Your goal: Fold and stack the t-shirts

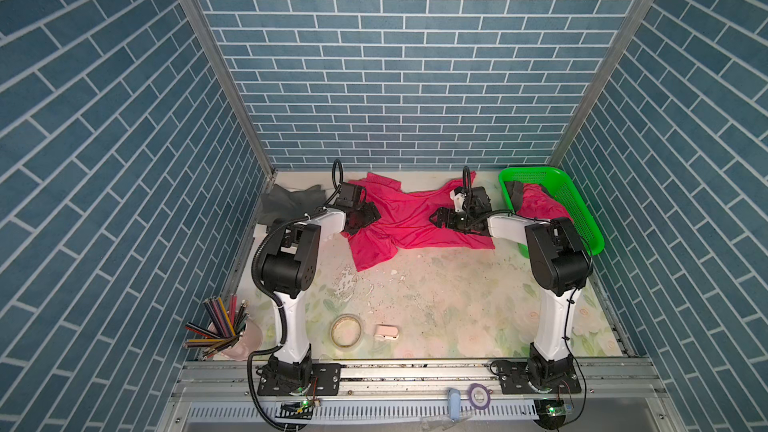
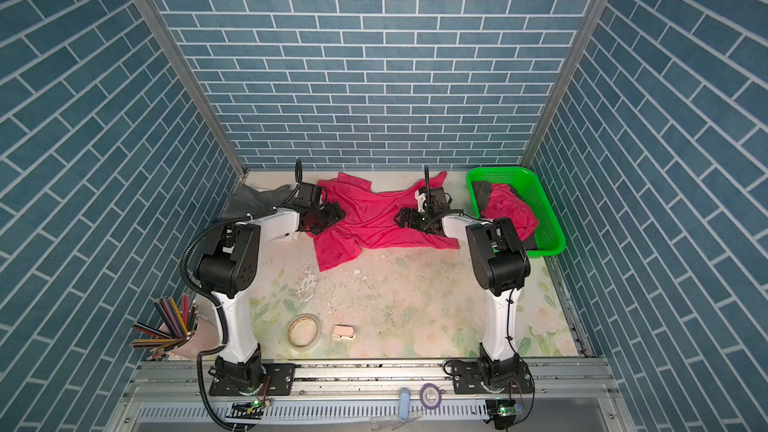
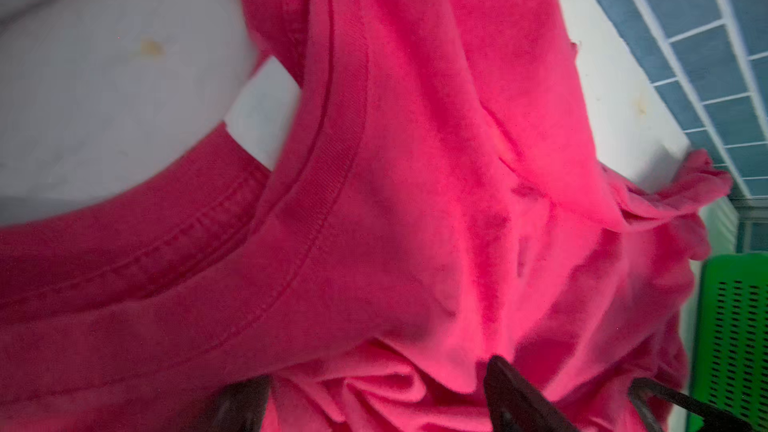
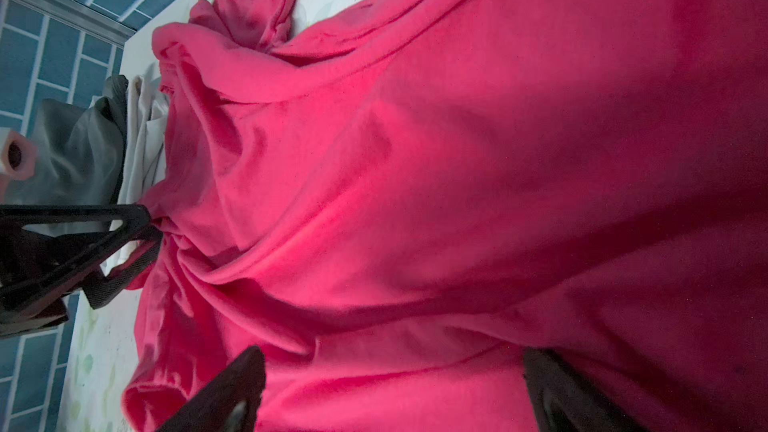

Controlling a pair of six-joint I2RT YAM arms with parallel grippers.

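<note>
A crumpled magenta cotton t-shirt lies unfolded on the floral counter, just beside the bright green plastic mesh basket. The left gripper sits at its end far from the basket and the right gripper at the near end. Both jaws are spread wide, grasping nothing. A dark grey shirt lies beyond the far end, and more shirts lie in the basket. Folding looks barely begun.

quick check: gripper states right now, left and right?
Left gripper: open, jaws straddling bunched folds of the bright magenta-pink cloth t-shirt, gripping nothing.
Right gripper: open, over the same t-shirt, holding nothing.
</note>
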